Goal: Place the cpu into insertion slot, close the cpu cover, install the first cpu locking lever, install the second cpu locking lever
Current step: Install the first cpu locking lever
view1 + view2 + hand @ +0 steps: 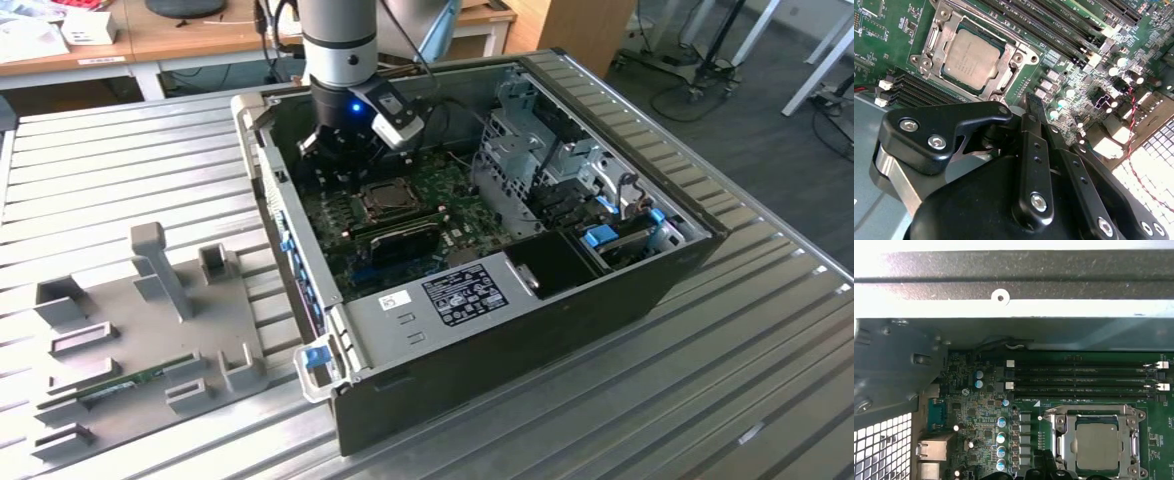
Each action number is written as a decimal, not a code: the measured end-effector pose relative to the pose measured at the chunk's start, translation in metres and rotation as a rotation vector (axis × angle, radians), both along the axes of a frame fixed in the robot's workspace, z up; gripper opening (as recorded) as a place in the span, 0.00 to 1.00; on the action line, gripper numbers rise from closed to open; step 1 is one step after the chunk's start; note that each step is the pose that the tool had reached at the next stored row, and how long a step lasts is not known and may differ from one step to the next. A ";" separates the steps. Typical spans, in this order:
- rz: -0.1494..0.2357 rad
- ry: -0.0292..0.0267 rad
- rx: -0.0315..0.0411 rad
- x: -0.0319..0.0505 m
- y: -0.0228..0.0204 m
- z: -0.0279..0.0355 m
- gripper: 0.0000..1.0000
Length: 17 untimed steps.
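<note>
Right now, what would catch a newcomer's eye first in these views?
The gripper reaches into the open case on the slatted table, just above the green board. In both wrist views the cpu sits seated on that board, with the silvery cover apparently lying flat around it. On the exterior view's left, a grey tray lies beside the case.

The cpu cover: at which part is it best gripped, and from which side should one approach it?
Probably the thin outer rim of the cpu cover, approached from straight above. It lies flat around the cpu, its window leaves only narrow frame strips, and memory slots crowd one side. Which edge is hinged cannot be told.
</note>
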State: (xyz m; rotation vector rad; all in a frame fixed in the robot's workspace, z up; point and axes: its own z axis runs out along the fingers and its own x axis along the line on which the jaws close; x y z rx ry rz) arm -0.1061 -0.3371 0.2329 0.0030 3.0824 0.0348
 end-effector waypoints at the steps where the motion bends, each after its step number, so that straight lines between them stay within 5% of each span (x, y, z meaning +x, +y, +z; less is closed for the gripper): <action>1: 0.000 0.0001 -0.0001 0.0000 0.0000 0.0004 0.11; 9: 0.000 -0.0002 0.0003 0.0000 0.0001 0.0053 0.11; 14: 0.000 -0.0115 0.0001 -0.0068 0.0000 0.0053 0.11; 17: 0.000 -0.0123 0.0000 -0.0071 0.0000 0.0065 0.11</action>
